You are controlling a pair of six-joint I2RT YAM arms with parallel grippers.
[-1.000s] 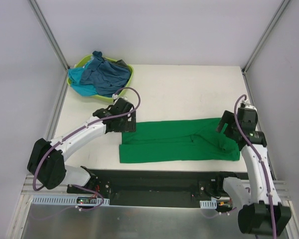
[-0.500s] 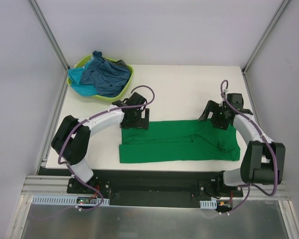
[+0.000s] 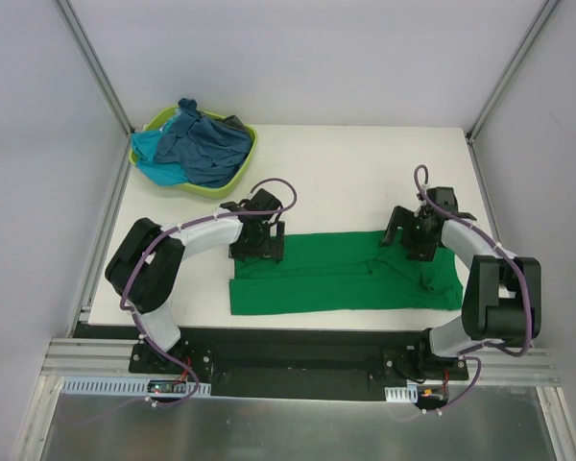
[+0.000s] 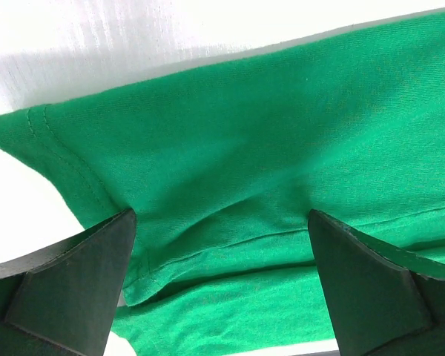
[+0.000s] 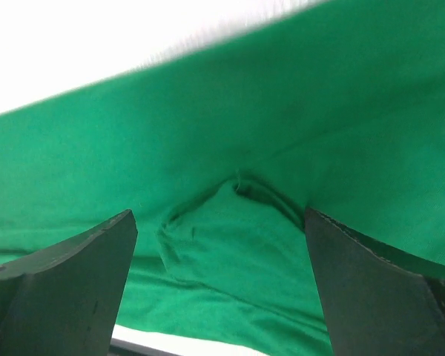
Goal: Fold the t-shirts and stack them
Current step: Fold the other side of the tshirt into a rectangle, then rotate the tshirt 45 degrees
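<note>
A plain bright green soft-cloth t-shirt [image 3: 346,274] is seen lying flat on the white table [image 3: 365,173]. It is already doubled into a long band across the near half, between the two arms. The left gripper [image 3: 259,242] is set low over the band's far left corner. The right gripper [image 3: 411,238] is set over its far edge towards the right end. Both are spread wide and nothing is held by either (in each wrist view only green cloth is seen between the dark fingers). The other t-shirts [image 3: 202,144], dusty blue, turquoise and dark grey, are heaped in the lime-green plastic basket [image 3: 155,121] at the far left corner.

Several failures can be foreseen:

- **Left corner:** the stitched hem corner [image 4: 37,126] appears to be made of more than one layer. If only the upper layer were pinched, the band would probably be peeled open rather than folded.
- **Right end:** a small bunched fold [image 5: 230,222] (possibly a sleeve; it cannot be told) lies between the fingers. If that lump were caught instead of the edge, the next fold would likely be skewed.
- **Uneven lift:** if the two ends were raised or carried unevenly, the cloth could be dragged and twisted across the table.
- **Closing height:** if the fingers were closed too high, the cloth could be missed altogether.
</note>
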